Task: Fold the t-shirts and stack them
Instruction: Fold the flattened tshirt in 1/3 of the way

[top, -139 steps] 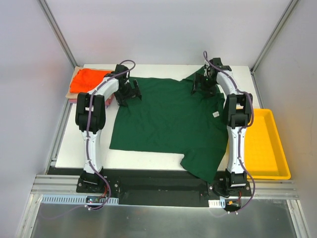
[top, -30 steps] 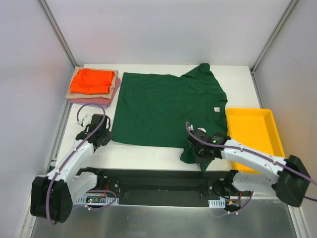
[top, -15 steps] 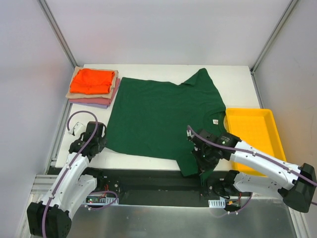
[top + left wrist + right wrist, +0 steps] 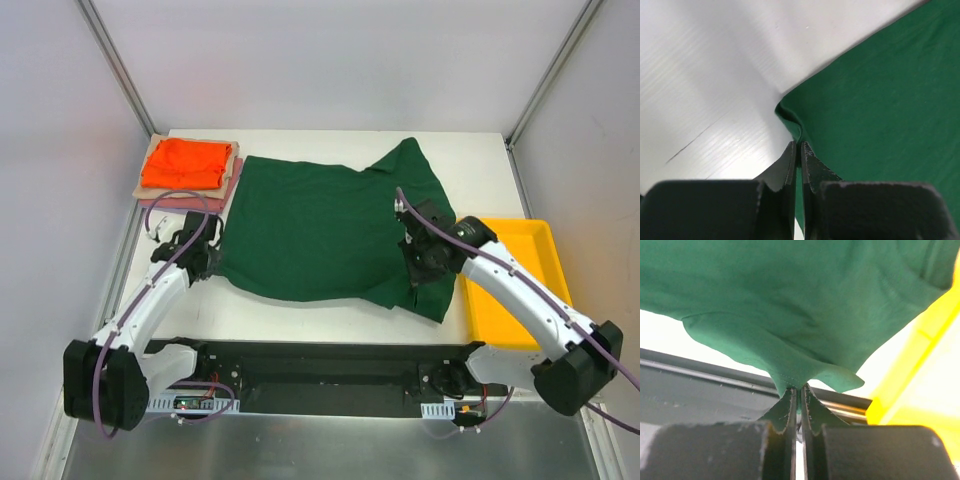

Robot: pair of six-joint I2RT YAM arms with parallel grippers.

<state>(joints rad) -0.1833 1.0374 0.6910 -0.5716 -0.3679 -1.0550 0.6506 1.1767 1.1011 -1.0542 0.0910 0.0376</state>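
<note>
Item: dark green t-shirt (image 4: pixel 320 225), lay spread on tabletop (image 4: pixel 300 310). Left claw (image 4: pixel 796 147) and right claw (image 4: pixel 800 390) were each clamped shut on its near edge. Step: first fold; the next move likely needed both carrying that edge rearward together.

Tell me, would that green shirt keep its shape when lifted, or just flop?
Probably floppy: the green t-shirt sags in folds from the right gripper. Likely light: the left gripper holds its corner by a thin pinch. Pushed, it would probably bunch; the cloth puckers there.
</note>
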